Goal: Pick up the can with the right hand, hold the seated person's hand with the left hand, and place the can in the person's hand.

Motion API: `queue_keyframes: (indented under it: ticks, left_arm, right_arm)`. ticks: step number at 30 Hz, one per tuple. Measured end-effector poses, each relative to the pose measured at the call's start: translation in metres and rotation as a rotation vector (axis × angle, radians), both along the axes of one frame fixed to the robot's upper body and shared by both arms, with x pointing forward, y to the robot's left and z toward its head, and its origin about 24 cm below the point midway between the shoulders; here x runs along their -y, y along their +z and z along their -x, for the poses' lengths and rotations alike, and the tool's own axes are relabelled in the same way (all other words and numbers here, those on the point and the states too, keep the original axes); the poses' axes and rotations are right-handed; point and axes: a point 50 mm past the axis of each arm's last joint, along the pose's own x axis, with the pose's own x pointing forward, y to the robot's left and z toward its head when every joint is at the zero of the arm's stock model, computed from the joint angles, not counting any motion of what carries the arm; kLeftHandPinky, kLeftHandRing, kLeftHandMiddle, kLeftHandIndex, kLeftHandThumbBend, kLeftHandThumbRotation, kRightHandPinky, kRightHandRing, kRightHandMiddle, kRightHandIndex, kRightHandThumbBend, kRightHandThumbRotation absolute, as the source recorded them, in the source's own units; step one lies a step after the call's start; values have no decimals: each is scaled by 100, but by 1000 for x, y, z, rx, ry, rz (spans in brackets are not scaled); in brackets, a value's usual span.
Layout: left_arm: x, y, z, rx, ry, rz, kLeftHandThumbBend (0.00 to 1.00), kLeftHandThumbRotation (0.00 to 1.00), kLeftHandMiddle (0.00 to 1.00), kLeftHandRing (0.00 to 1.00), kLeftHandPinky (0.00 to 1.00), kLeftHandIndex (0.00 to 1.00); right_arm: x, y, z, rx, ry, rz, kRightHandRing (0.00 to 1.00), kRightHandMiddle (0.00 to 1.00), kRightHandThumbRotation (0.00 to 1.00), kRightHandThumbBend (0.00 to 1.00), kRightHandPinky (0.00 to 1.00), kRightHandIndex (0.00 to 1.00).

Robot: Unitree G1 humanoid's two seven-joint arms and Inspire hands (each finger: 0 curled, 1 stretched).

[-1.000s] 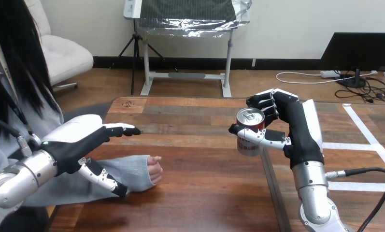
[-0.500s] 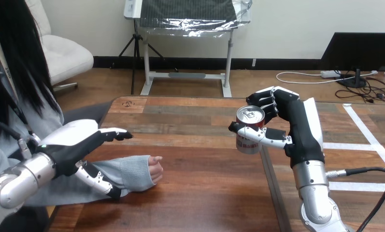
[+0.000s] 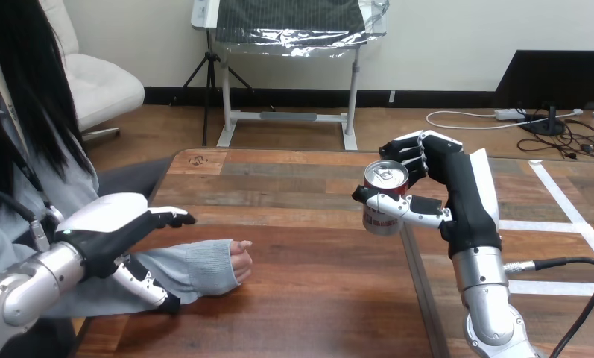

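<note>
The left hand (image 3: 103,224) hangs low at the left, palm down, fingers straight and thumb spread beneath. The right hand (image 3: 461,198) reaches forward, nearly level, from its raised silver forearm, fingers and thumb curled round a can (image 3: 383,200).

One can (image 3: 384,179); one table (image 3: 308,298); one person's hand (image 3: 239,261); two robot hands — left robot hand (image 3: 103,226), right robot hand (image 3: 466,201).

Nothing written can be read here: no word, number or sign is legible. The red metal can with a silver top (image 3: 389,186), gripped in the right hand (image 3: 461,198), carries a white band with dark print round its lower part, too small to make out. A small dark mark (image 3: 197,159) sits near the far left corner of the brown wooden table (image 3: 316,291), its form unclear.
</note>
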Motion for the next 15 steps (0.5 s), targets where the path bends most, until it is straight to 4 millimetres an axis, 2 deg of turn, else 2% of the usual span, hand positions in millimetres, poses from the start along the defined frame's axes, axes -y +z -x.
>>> queue_keyframes:
  ticks: [8,15]
  left_arm:
    - [0,-3,0,17,7,-45,100,24,79,76,67,80]
    - [1,-6,0,29,9,-61,100,18,71,67,57,73]
  right_arm:
    - [0,1,0,5,5,-10,41,49,0,81,37,50]
    - [1,1,0,7,5,-14,42,49,0,81,37,50]
